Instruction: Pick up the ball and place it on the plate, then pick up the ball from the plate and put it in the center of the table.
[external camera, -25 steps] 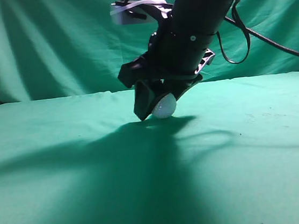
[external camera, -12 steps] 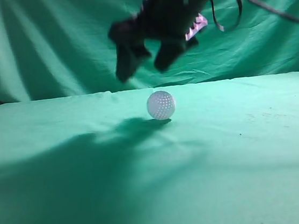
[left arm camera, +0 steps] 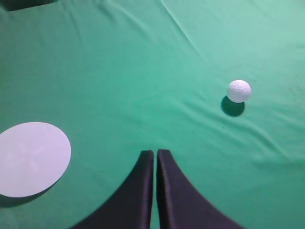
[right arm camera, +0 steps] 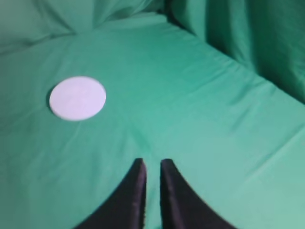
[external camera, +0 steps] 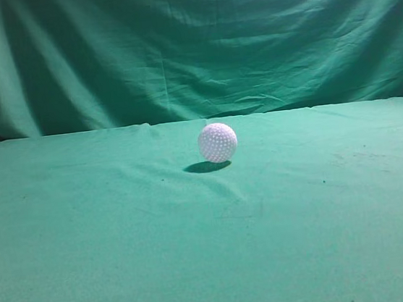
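A: Green cloth covers the whole counter point(external camera: 91, 265), and the white dimpled ball point(external camera: 217, 142) sits on it alone, near the middle of the exterior view, touched by nothing.

B: That view shows no arm and no plate, though.

A: Right. The wrist views supply those. The left wrist view has the ball point(left arm camera: 238, 90) far right of the left gripper point(left arm camera: 156, 153), well apart from it, and the white plate point(left arm camera: 31, 159) at near left, cut off by the frame edge.

B: How do the left jaws stand?

A: Pressed nearly together, only a thin slit between them, gripping nothing.

B: And the right wrist view?

A: It shows the plate point(right arm camera: 77, 98) whole, lying bare at far left, well away from the right gripper point(right arm camera: 152, 163). The ball does not appear there. The right jaws are drawn close with a narrow gap, and they too hold nothing.

B: Anything hard to read?

A: That picture is soft. Both pairs of jaws are cut off at the lower edge, so only their tips show.
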`<state>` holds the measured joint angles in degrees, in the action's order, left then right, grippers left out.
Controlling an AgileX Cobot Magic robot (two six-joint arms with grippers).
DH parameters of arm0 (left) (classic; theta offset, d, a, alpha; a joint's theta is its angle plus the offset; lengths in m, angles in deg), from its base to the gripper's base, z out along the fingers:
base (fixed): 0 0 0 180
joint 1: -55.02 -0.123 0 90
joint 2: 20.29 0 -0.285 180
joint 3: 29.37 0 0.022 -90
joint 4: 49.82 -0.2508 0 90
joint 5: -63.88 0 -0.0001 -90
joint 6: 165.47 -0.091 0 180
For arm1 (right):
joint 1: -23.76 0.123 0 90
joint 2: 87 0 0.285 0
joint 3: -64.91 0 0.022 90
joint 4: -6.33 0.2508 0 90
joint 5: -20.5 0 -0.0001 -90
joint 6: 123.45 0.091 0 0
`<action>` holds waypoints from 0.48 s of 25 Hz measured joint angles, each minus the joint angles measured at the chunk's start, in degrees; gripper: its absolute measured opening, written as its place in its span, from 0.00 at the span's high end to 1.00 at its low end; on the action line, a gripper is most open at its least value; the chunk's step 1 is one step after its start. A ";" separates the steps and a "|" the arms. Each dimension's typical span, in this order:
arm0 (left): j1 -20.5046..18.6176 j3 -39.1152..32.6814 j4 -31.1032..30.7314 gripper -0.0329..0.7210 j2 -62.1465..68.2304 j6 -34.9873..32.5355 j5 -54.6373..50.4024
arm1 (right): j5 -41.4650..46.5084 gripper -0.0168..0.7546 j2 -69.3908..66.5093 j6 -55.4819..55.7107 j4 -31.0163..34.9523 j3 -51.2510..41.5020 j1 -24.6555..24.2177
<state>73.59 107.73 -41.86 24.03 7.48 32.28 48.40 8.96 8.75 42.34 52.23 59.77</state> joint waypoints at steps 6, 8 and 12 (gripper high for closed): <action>0.00 -7.16 0.00 0.96 -12.33 2.44 -0.21 | 16.92 0.98 9.79 33.54 -30.78 0.00 0.00; 0.00 -9.15 0.00 0.96 -15.86 2.55 0.01 | 21.78 0.98 13.21 40.76 -36.98 0.00 0.00; 0.00 -12.79 -0.10 0.96 -21.64 5.50 1.56 | 24.37 0.98 21.56 45.60 -39.58 -3.59 0.00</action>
<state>73.59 94.94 -41.96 2.39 12.98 33.85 72.77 30.52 54.35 2.76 48.65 59.77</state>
